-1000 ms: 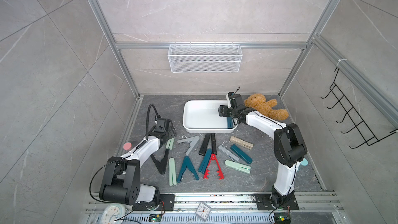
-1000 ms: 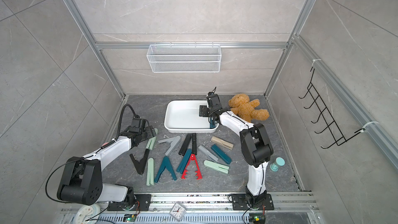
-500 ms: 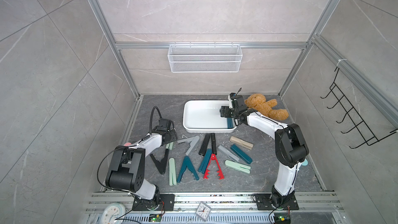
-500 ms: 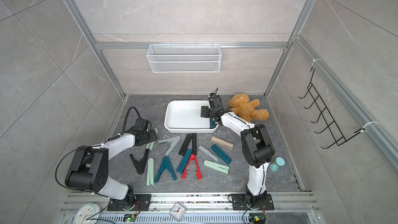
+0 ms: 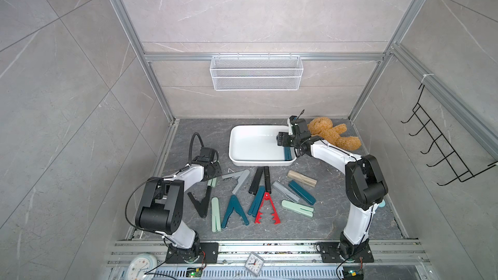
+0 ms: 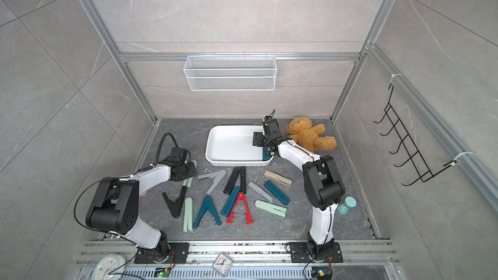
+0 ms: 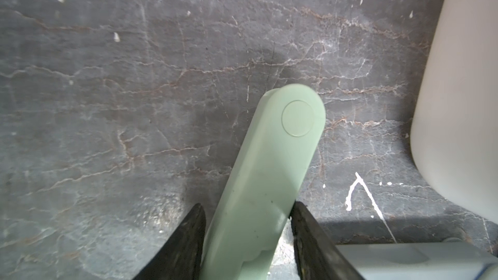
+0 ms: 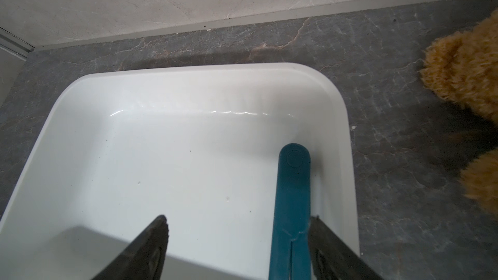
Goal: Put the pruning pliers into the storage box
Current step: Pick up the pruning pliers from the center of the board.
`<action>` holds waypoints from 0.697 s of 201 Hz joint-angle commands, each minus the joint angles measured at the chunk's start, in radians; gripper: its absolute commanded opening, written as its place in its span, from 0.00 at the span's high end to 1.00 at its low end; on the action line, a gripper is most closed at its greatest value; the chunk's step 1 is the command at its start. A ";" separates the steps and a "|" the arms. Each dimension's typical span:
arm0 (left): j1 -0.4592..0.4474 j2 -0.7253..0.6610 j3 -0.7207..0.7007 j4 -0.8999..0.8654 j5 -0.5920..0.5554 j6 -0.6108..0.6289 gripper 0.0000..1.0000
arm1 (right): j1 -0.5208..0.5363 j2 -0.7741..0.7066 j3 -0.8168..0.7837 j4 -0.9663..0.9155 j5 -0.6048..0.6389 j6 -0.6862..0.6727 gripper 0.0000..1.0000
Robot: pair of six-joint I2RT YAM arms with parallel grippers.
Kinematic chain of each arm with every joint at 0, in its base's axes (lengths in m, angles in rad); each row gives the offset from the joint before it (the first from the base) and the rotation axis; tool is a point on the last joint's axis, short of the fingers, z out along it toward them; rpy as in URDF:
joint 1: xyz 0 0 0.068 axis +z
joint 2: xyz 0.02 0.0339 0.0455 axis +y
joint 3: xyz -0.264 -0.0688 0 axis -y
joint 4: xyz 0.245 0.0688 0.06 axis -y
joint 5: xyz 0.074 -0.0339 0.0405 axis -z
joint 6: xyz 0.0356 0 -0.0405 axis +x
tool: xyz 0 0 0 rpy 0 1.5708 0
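The white storage box (image 5: 234,141) (image 8: 188,70) sits at the back of the dark floor. One dark teal pruning pliers (image 5: 287,155) (image 8: 292,197) lies inside along its right wall. My right gripper (image 5: 287,148) (image 8: 237,218) hangs open over it, one finger beside the tool, not clamping it. My left gripper (image 5: 214,175) (image 7: 249,206) is down at the floor, its fingers pressed to both sides of a mint green pliers (image 7: 269,171) (image 5: 213,182). Several more pliers lie loose in front of the box, among them a red toothed one (image 5: 266,208) and a black V (image 5: 200,203).
A brown teddy bear (image 5: 334,136) lies right of the box, close to my right arm. A wire basket (image 5: 256,72) hangs on the back wall and a black hook rack (image 5: 442,146) on the right wall. Two clocks (image 5: 141,266) (image 5: 253,263) sit at the front rail.
My left gripper has come down to the mint green pliers and its jaws have closed in from wide open onto it. The right gripper has stayed open in the box.
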 commanded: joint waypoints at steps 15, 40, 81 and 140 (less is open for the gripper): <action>0.007 0.031 0.044 -0.012 0.029 0.017 0.53 | -0.014 -0.046 -0.022 0.013 0.001 0.016 0.18; 0.009 0.045 0.054 -0.003 0.029 0.016 0.60 | -0.020 -0.050 -0.033 0.016 0.000 0.022 0.18; 0.012 0.080 0.093 -0.002 0.030 0.021 0.73 | -0.024 -0.051 -0.040 0.018 -0.012 0.025 0.18; 0.015 0.131 0.134 -0.024 -0.022 0.055 0.68 | -0.030 -0.055 -0.046 0.016 -0.016 0.025 0.18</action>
